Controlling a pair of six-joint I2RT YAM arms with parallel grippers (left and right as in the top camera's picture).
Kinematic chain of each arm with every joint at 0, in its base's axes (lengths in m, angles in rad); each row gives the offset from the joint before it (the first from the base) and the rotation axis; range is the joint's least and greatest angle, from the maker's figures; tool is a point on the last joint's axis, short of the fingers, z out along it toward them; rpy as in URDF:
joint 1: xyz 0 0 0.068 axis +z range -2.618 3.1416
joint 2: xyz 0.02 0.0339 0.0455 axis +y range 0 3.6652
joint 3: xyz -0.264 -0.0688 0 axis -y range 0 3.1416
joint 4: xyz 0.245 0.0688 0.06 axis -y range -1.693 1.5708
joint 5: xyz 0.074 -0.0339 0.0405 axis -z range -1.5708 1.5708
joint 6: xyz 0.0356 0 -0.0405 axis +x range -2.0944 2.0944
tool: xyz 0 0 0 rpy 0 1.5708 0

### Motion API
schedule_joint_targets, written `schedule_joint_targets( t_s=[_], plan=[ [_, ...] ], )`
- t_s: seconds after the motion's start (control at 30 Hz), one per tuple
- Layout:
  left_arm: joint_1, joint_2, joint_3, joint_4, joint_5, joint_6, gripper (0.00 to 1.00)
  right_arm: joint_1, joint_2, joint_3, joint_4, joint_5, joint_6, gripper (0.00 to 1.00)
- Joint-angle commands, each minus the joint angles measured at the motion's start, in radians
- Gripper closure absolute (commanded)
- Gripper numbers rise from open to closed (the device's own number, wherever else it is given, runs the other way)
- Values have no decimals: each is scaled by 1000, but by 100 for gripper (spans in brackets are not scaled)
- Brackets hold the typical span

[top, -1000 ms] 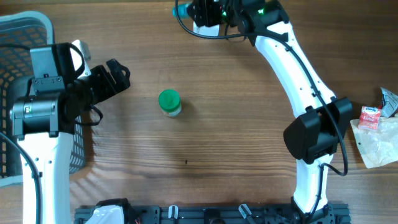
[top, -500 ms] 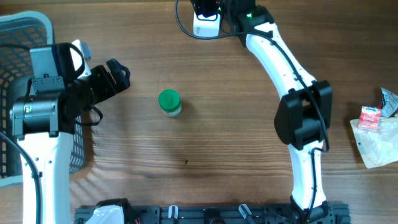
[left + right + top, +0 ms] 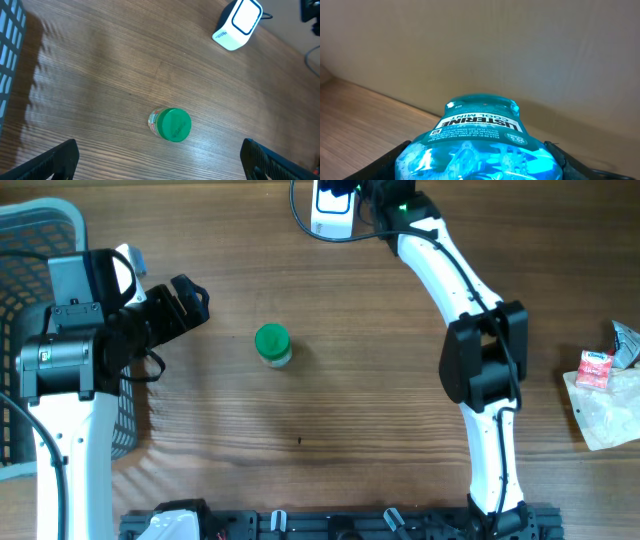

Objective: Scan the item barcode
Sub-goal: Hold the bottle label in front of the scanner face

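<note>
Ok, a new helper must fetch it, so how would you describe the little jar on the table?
Start at the wooden table, then look to its open middle, inward from the basket at the left edge. The jar stands there alone; its round green lid marks it out from the white scanner at the far edge and the packets at the right edge.

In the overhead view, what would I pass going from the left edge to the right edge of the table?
Basket → left gripper, fingers open → green-lidded jar → white scanner → red-and-white packet. The right arm spans too much of the width to place in the order.
</note>
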Motion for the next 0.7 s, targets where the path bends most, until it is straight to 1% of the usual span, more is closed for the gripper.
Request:
schedule_joint_targets(
  t_s=[0.0,0.17,0.37,0.67],
  plan=[
    [7,-3,15,0,-1,13,0,4,48,16,53,-2,5,44],
    [7,-3,15,0,-1,13,0,4,65,16,71,-17,31,45],
    [7,-3,14,0,-1,13,0,-9,65,16,73,-222,32,44],
    [7,-3,14,0,-1,13,0,-72,66,15,43,-437,17,47]
  ],
)
